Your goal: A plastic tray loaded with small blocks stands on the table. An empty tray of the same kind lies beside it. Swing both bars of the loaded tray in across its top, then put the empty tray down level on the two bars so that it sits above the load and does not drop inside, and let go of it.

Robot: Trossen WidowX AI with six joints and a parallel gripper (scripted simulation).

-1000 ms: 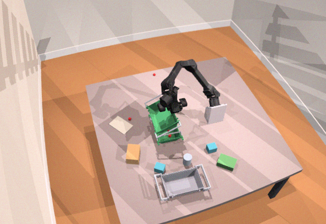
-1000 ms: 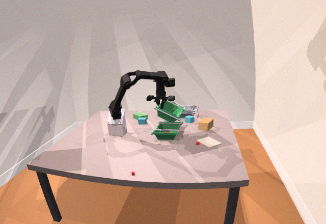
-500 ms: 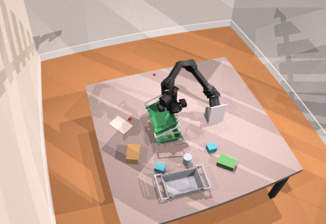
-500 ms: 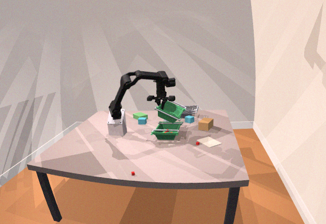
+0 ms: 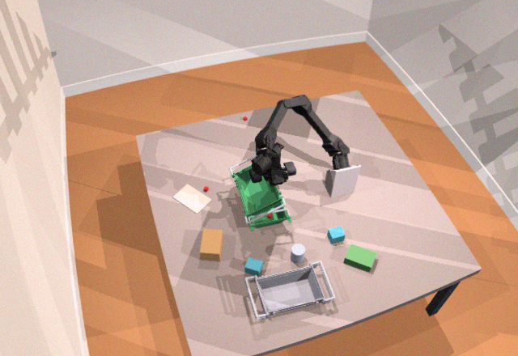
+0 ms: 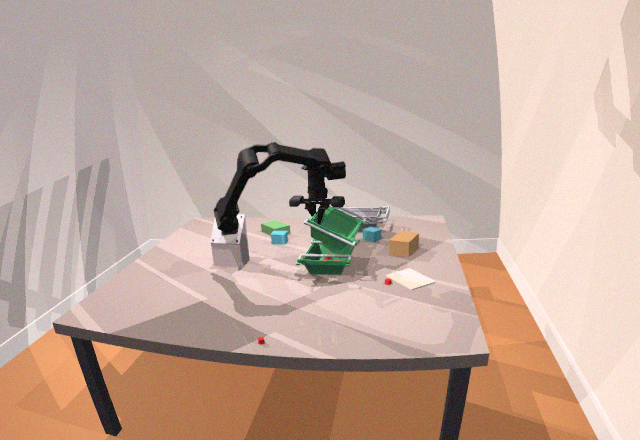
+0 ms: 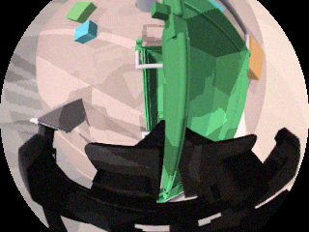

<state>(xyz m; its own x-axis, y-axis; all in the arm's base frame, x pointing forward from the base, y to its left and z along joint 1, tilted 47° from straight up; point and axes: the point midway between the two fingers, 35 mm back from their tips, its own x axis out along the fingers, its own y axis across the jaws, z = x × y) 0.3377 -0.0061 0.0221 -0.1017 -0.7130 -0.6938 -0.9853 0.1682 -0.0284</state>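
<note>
The loaded green tray (image 5: 273,221) (image 6: 326,267) (image 7: 154,92) stands on the table, with small red blocks inside. In the exterior view one wire bar (image 6: 325,256) lies across its top near the near end; part of the other shows at the far end, mostly hidden. My gripper (image 6: 319,218) (image 7: 166,123) is shut on a side wall of the empty green tray (image 5: 256,191) (image 6: 342,220) (image 7: 210,101). That tray hangs above the loaded one, tilted steeply sideways, its free side low. Whether it touches the bars cannot be told.
A grey tray (image 5: 288,295) with its bars out stands by a grey cylinder (image 5: 298,252). Blue blocks (image 5: 336,235) (image 5: 253,266), a green block (image 5: 360,257) and an orange block (image 5: 211,244) lie around. A cream card (image 5: 192,198) and loose red cubes (image 5: 205,188) (image 5: 244,118) lie on the table.
</note>
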